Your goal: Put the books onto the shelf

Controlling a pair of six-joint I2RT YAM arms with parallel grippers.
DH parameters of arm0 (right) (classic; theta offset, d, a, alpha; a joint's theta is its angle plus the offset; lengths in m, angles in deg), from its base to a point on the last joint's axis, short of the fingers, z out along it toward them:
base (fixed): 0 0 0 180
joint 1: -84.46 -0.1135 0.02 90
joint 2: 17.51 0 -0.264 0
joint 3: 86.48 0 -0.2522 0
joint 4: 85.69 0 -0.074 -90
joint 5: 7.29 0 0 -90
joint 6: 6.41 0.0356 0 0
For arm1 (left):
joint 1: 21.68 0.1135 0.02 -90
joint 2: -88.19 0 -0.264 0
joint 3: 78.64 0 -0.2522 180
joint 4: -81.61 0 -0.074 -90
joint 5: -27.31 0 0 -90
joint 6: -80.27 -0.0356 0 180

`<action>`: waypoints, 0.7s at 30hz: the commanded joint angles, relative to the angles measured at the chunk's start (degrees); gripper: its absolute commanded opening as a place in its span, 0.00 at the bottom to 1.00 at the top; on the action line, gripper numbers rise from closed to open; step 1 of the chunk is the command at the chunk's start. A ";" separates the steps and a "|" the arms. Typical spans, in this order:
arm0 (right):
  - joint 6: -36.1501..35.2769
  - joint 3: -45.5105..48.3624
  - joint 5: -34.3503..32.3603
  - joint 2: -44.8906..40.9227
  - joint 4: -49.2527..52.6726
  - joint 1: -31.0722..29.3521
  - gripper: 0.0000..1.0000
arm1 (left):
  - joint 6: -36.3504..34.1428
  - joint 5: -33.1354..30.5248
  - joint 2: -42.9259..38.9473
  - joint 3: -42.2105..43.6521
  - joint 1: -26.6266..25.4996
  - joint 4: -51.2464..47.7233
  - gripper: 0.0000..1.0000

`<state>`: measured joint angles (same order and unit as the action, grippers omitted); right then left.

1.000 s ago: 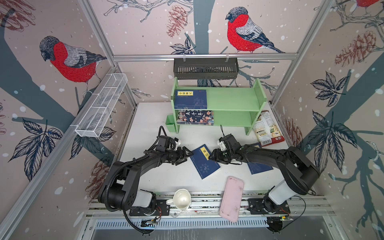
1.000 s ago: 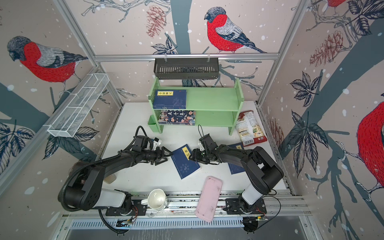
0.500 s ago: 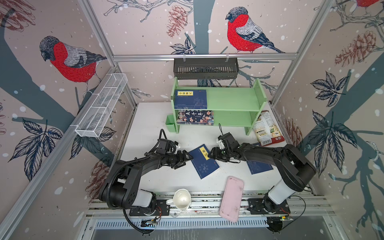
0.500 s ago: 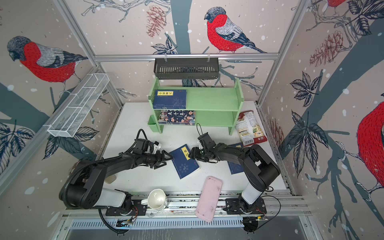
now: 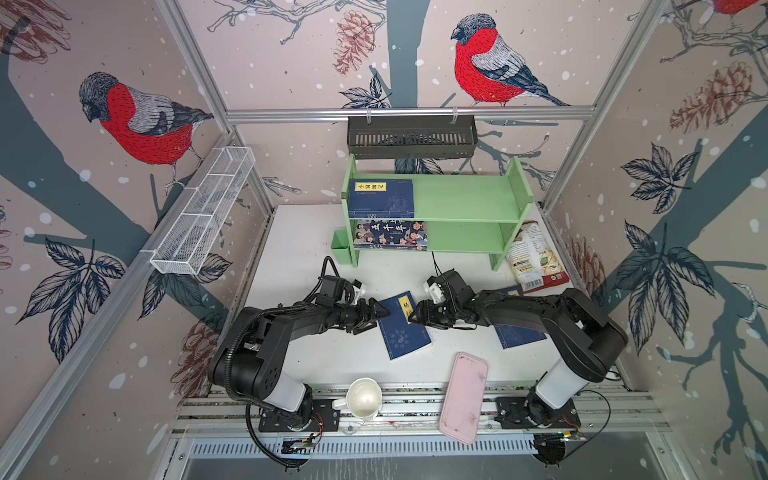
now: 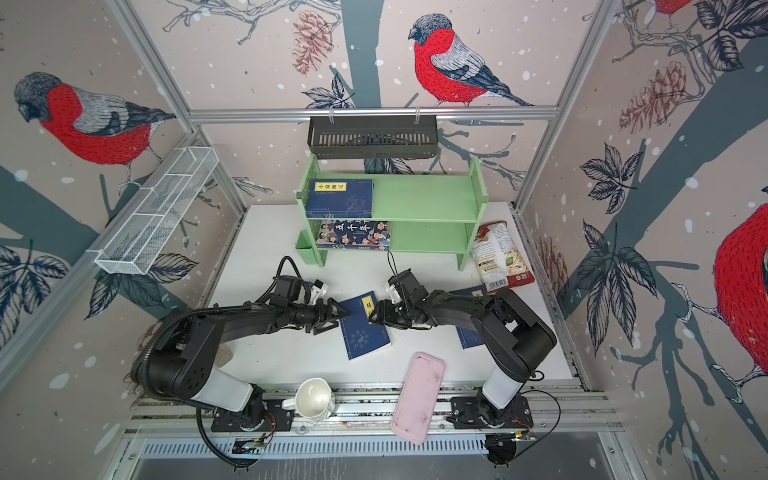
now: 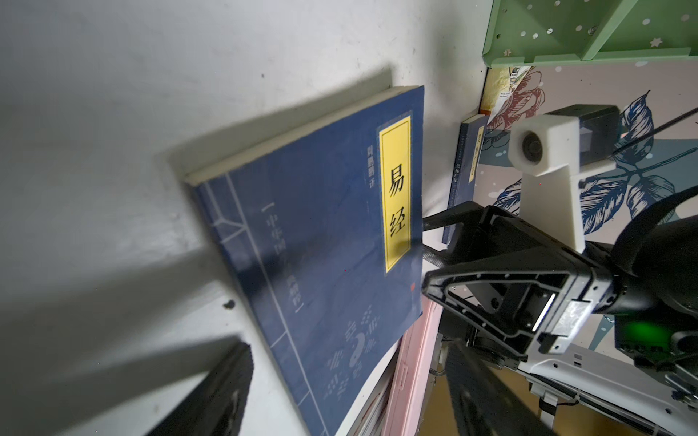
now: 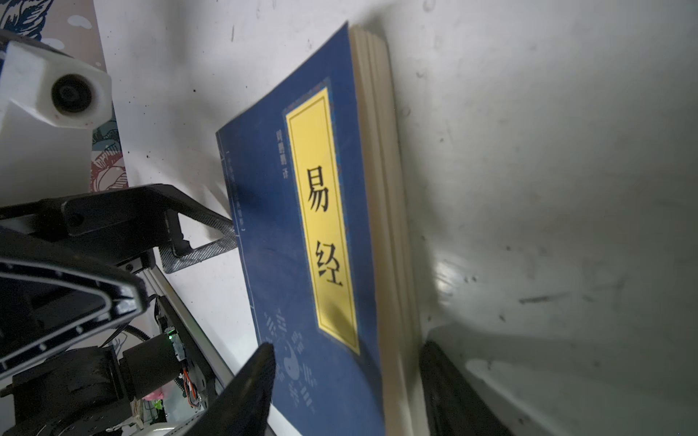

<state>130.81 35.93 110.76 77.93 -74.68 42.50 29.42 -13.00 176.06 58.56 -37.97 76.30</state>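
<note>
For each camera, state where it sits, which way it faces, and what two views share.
Both top views: overhead, looking down toward the shelf; left arm and right arm show.
Left wrist: on the left arm, facing the navy book and right gripper; own fingertip shows.
Right wrist: on the right arm, facing the same book and left gripper; own fingers show.
Shared: its yellow label.

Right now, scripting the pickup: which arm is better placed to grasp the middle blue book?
Likely right. The right gripper has open jaws straddling the blue book at its page edge; the left gripper points at the opposite edge.
</note>
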 commanded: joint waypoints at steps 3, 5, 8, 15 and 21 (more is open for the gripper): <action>3.23 0.51 3.01 0.53 -6.04 -0.93 0.62 | 0.21 -2.85 2.06 -0.87 -0.09 -0.71 0.82; 3.58 0.18 3.00 0.56 -6.40 -1.29 0.61 | -0.03 -2.96 2.55 -1.63 -0.14 -0.97 0.81; 4.99 0.62 2.66 0.30 -7.98 -1.75 0.59 | -0.46 -4.06 3.14 -2.90 -0.01 -2.18 0.80; 9.20 3.58 3.48 -0.21 -14.70 -1.84 0.55 | -1.89 -6.32 2.66 -4.13 0.26 -4.30 0.80; 9.81 3.67 3.59 -0.51 -14.84 -1.97 0.51 | -2.60 -7.59 1.74 -4.01 0.39 -5.35 0.80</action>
<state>139.37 39.60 113.27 77.97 -86.13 40.73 27.76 -17.53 178.05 54.26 -37.73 74.37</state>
